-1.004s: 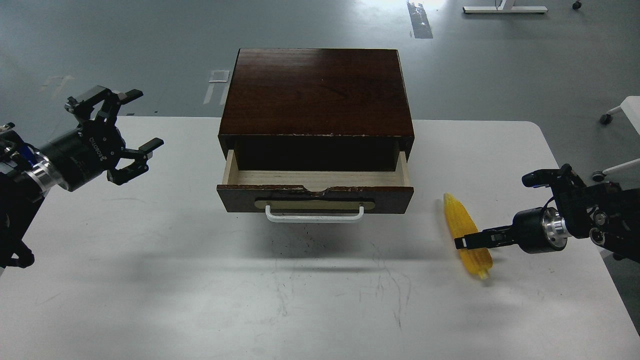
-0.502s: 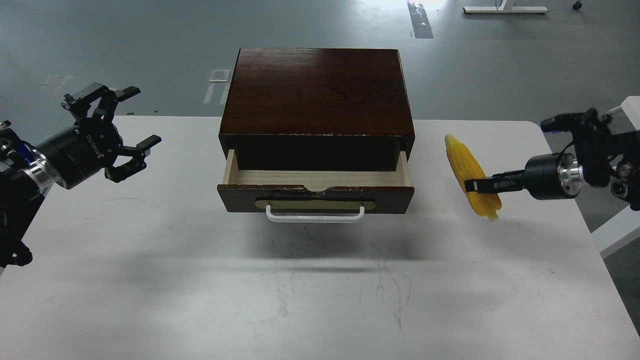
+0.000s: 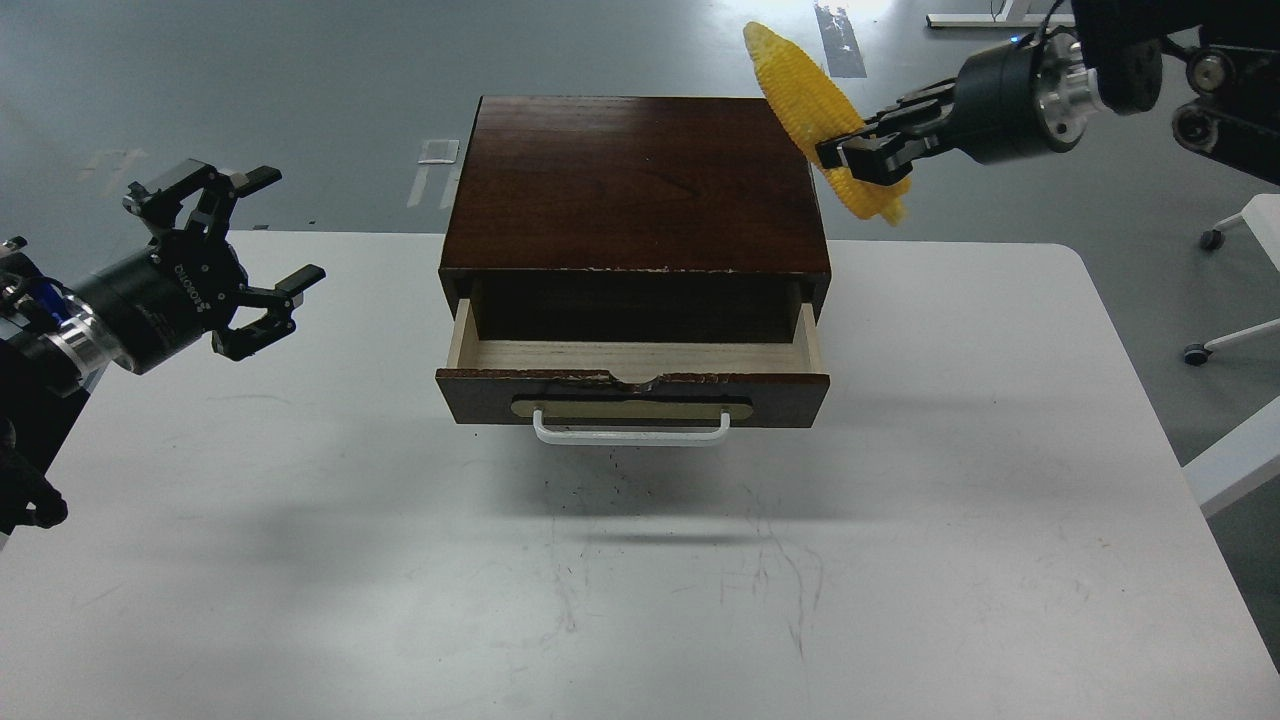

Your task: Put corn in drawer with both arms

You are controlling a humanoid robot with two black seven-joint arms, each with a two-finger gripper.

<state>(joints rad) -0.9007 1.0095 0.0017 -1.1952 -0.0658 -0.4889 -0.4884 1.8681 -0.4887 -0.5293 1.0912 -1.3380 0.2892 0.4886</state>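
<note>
1. My right pincer [image 3: 850,160] is clamped on the corn [image 3: 822,120], gripping it toward the lower, pale stub end; the pointed tip sticks up and to the left.
2. The corn is in the air, high over the right rear corner of the chest [image 3: 635,185], not touching it.
3. The drawer [image 3: 632,372] is pulled out, with its pale wood floor showing and nothing visible in it. White handle [image 3: 630,432] faces me.
4. My left pincer [image 3: 245,255] hangs over the left of the table [image 3: 1000,560], fingers spread apart, holding nothing, well apart from the chest.
5. Step in hand, my guess: carry the corn to the drawer opening and lower it in.
6. To do it well: bring the corn forward past the chest's front edge before descending, or it hits the top.
7. The opening is wide but shallow front to back, so turn the cob to lie along the drawer's width.
8. Go low before letting go; a tapered cob likely rolls or bounces.
9. Left arm likely closes the drawer afterwards; keep it clear until then.
</note>
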